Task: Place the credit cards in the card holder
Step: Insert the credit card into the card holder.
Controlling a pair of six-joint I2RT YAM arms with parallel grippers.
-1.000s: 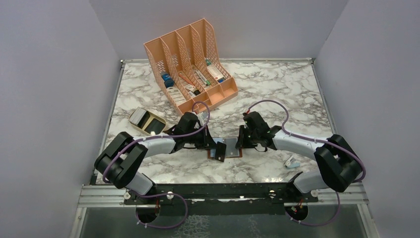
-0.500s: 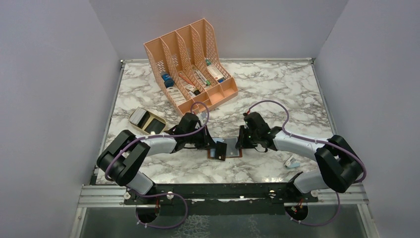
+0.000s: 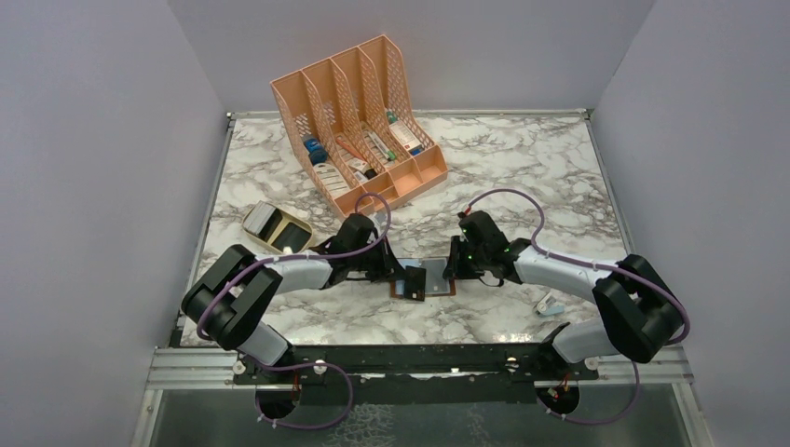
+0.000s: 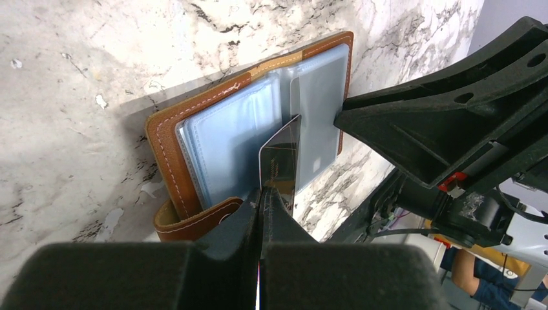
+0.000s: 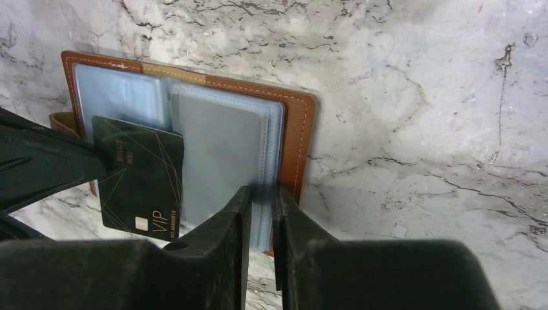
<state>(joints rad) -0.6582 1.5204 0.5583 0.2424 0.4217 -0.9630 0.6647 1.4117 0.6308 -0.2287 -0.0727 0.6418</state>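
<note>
The card holder (image 3: 430,284) lies open on the marble between both arms, its brown leather cover (image 4: 167,148) holding clear plastic sleeves (image 5: 223,161). My left gripper (image 3: 396,275) is shut on a black credit card (image 5: 141,187) marked VIP. The card is held face up over the sleeves near the spine. The snap tab (image 4: 194,223) curls just left of the left gripper (image 4: 262,194). My right gripper (image 5: 262,194) is shut on the right-hand edge of the card holder (image 5: 298,135), pinching its sleeves. In the top view the right gripper (image 3: 454,270) sits at the holder's right side.
A peach slotted desk organizer (image 3: 359,121) with small items stands at the back left. A small black and tan case (image 3: 276,228) lies behind the left arm. A small pale object (image 3: 550,303) lies by the right arm's elbow.
The left arm has shifted slightly, and the black card with it sits a touch further over the holder. The right arm has not moved.
</note>
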